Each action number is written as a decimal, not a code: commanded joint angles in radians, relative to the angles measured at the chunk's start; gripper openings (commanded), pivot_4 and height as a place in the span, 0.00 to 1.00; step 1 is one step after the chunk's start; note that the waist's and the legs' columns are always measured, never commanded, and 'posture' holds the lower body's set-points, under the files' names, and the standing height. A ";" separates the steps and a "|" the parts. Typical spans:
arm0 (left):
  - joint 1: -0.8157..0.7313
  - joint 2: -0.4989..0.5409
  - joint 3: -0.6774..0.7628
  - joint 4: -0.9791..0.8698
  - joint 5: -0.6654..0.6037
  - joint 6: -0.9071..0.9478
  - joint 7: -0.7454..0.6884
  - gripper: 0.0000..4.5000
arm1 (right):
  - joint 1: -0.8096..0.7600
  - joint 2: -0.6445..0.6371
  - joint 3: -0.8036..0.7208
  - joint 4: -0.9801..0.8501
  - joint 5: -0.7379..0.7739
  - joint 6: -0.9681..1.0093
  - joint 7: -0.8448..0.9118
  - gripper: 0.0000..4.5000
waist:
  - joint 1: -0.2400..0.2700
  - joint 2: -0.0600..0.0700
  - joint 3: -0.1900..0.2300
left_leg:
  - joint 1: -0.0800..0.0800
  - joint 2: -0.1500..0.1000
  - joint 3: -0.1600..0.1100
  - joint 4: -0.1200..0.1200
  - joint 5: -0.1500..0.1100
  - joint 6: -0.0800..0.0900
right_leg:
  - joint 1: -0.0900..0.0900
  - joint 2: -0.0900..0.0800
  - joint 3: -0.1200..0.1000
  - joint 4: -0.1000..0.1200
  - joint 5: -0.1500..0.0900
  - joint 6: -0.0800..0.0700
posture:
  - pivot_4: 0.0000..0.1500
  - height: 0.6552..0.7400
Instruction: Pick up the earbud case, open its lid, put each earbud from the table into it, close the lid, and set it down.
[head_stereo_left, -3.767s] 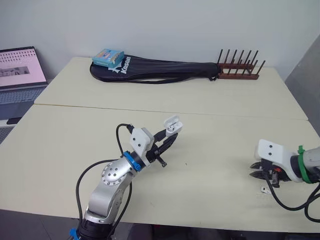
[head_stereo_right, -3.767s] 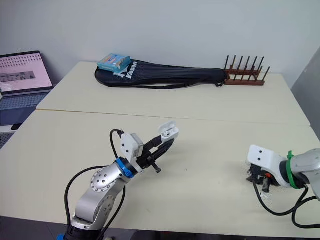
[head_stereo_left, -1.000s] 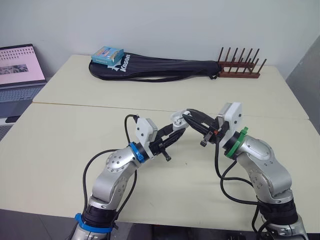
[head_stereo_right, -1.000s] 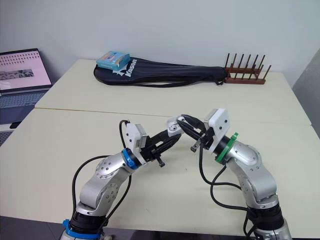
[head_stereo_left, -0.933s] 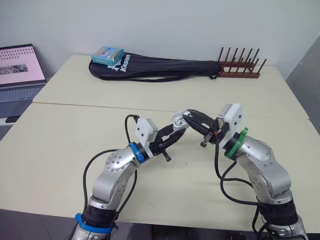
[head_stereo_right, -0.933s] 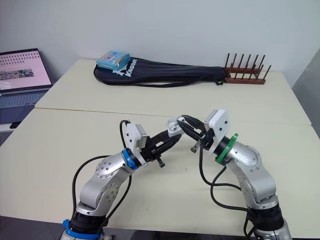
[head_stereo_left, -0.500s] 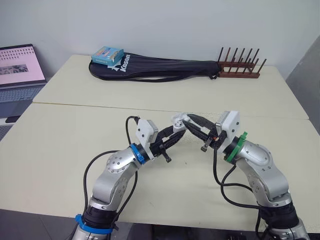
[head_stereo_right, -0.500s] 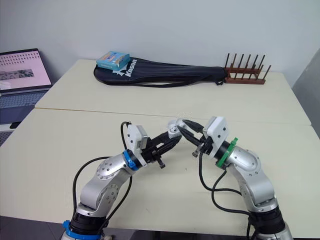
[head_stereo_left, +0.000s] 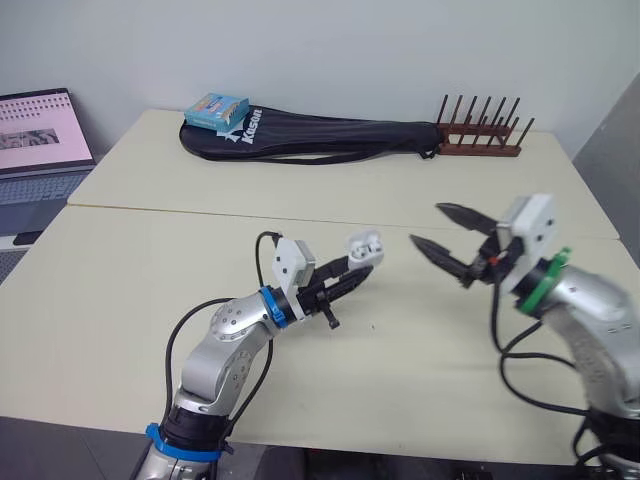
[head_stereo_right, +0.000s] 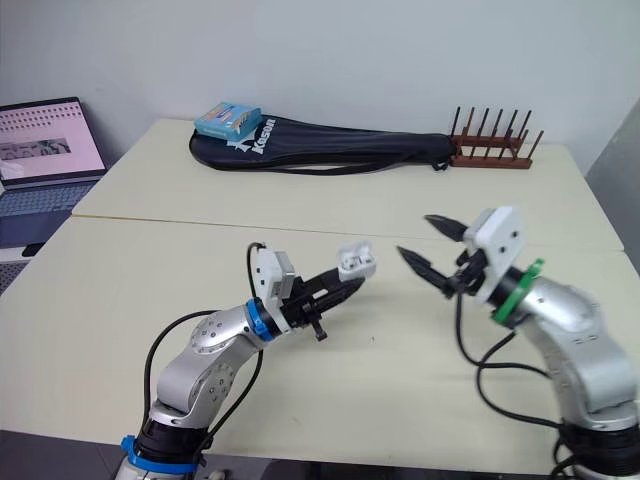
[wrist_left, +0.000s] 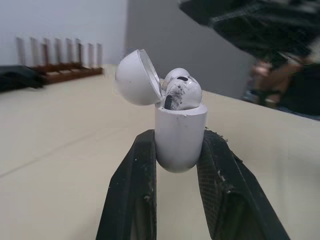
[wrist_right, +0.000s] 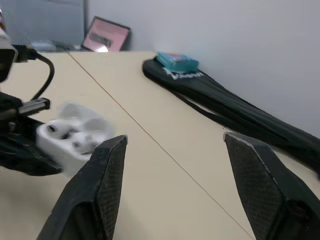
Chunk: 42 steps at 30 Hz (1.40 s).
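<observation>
A white earbud case (head_stereo_left: 362, 251) is held above the table with my left gripper (wrist_left: 179, 146) shut on its lower body. Its lid (wrist_left: 136, 77) stands open, tipped back. Two white earbuds (wrist_left: 181, 90) sit in the case, their tops showing. To the right of the case, my right gripper (head_stereo_left: 428, 226) hangs open and apart from it, with nothing between its fingers (wrist_right: 106, 167). The right wrist view shows the case (wrist_right: 75, 134) beyond those fingers, both earbuds in it.
The cream table (head_stereo_left: 150, 270) has a seam running across its middle. At the back lie a black racket bag (head_stereo_left: 310, 135) with a teal box (head_stereo_left: 215, 108) on its end, and a wooden peg rack (head_stereo_left: 478, 140). A laptop (head_stereo_left: 40, 130) stands off the table's far left.
My right gripper has pulled back to the right, away from the case's mouth, and now stands open and empty. The left gripper still holds the case, shifted slightly.
</observation>
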 joint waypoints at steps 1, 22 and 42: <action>-0.052 0.007 -0.064 0.009 -0.028 -0.001 -0.132 0.16 | -0.052 -0.092 0.001 0.039 0.032 0.028 0.102 0.63 | -0.002 0.000 0.000 | 0.000 0.000 0.001 0.000 0.000 0.000 | 0.000 0.000 0.000 0.000 0.000 0.000 | 1.00 0.90; -0.154 -0.035 -0.097 0.128 0.006 -0.004 -0.251 0.16 | -0.135 -0.238 0.185 -0.001 0.205 0.208 0.415 0.00 | 0.000 0.000 0.000 | -0.001 0.000 -0.001 0.001 0.000 0.000 | 0.000 0.000 0.000 -0.001 0.000 0.000 | 1.00 0.90; -0.350 -0.120 0.046 0.508 -0.106 0.674 0.033 0.16 | 0.125 -0.219 0.189 -0.011 -0.147 -0.051 0.229 0.00 | 0.001 0.000 0.000 | -0.003 0.000 -0.003 0.001 0.000 0.000 | -0.001 0.000 -0.002 -0.002 0.000 0.000 | 1.00 0.90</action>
